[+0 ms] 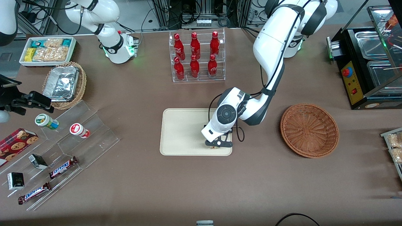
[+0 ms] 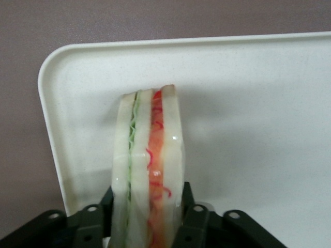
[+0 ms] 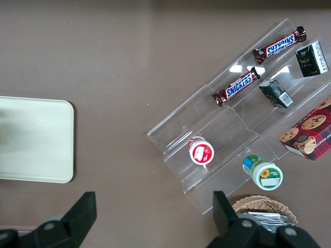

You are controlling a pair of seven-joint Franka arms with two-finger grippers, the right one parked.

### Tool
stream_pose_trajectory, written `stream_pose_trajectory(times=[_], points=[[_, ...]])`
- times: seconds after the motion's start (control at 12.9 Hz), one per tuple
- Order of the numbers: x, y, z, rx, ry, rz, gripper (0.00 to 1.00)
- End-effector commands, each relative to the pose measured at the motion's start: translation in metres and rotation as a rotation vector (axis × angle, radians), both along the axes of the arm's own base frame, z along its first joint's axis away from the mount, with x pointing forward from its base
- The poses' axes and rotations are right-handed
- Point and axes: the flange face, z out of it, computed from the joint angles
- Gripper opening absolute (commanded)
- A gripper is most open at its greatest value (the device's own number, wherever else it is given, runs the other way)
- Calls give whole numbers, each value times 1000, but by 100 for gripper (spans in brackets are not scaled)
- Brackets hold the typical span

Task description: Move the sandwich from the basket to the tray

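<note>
Sandwich [image 2: 150, 170] pinched on edge betw. gripper [image 1: 216, 145] fingers [image 2: 194, 219], filling layers vertical. Held that way so a bread edge meets the tray [image 1: 179, 131] first, likely for clean release. It sits over tray corner nearest front bench edge, basket side. Basket [image 1: 309, 130] empty. Arm bent at elbow over tray, wrist pointing down.

— What is covering the bench [image 1: 141, 194]?

— A plain brown cloth is lying over the whole of it, smooth and evenly lit.

— And past its edge?

— Black cables [image 1: 163, 12] are trailing over a grey floor among metal frame legs [image 1: 204, 9], farther from the front camera.
</note>
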Motion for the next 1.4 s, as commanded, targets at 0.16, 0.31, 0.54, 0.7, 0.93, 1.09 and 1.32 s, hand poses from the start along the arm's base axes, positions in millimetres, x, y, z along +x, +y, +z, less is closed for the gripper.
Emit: stream_pose_trajectory(times=[0.16, 0.31, 0.54, 0.7, 0.93, 1.09, 1.32], points=[[4, -8, 14, -17, -20, -1, 100], [10, -5, 59, -33, -59, 64, 100], [38, 43, 119, -33, -88, 179, 100], [58, 104, 152, -7, -67, 240, 100], [72, 188, 185, 73, -87, 295, 100], [73, 220, 208, 99, -99, 311, 100], [71, 265, 233, 163, -73, 267, 100]])
